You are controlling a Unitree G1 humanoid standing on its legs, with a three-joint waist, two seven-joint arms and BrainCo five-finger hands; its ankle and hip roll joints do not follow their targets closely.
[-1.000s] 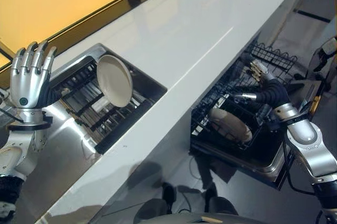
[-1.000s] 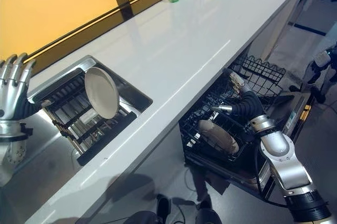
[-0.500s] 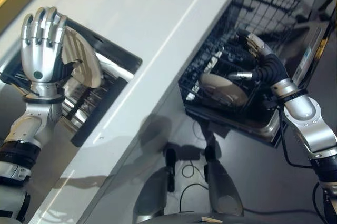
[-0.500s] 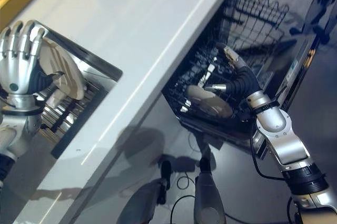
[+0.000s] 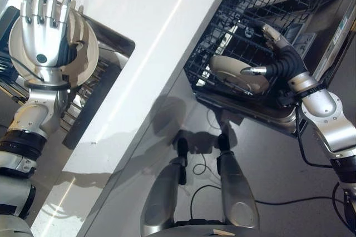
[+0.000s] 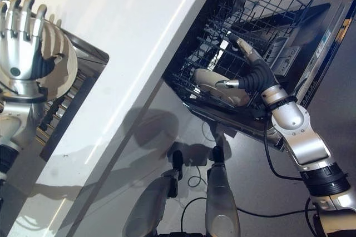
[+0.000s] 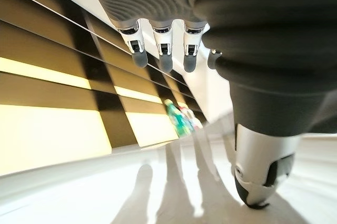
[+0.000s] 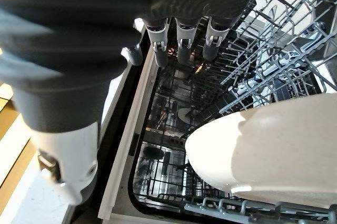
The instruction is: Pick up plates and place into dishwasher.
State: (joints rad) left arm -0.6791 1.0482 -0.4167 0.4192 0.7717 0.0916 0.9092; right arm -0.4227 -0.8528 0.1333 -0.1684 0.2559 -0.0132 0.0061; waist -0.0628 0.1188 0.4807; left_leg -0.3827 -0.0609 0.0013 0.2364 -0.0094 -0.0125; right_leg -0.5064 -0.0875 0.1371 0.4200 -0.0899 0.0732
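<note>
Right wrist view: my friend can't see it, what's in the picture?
The robot's right hand hangs open, fingers straight, over a black dishwasher rack. A cream plate rests in the rack just below the hand.

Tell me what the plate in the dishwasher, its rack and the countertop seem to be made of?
Plate: probably glazed ceramic, cream and smooth with a soft sheen. Rack: dark coated wire, thin crossing rods. Countertop: glossy white slab, perhaps stone or composite, showing reflections.

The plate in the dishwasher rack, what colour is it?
The plate is cream, plain with no pattern, seen best in the right wrist view, lying in the black wire rack.
</note>
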